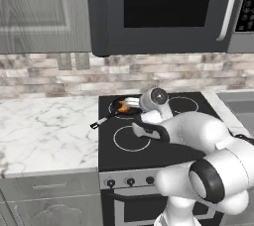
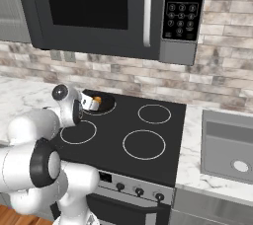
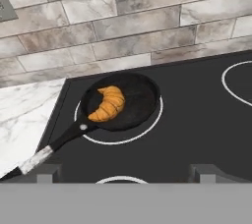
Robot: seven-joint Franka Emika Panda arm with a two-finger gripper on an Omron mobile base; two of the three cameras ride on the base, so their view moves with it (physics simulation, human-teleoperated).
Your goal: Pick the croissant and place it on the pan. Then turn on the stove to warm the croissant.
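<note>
Golden crescent croissant lies in small black frying pan; gripper spread wide, empty. Risk: arm clips pan's handle reaching for dark knobs.

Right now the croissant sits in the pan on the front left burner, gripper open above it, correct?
Not quite: the pan sits on the back left burner, as the hand view shows. The croissant does lie in it, and the gripper is open.
</note>
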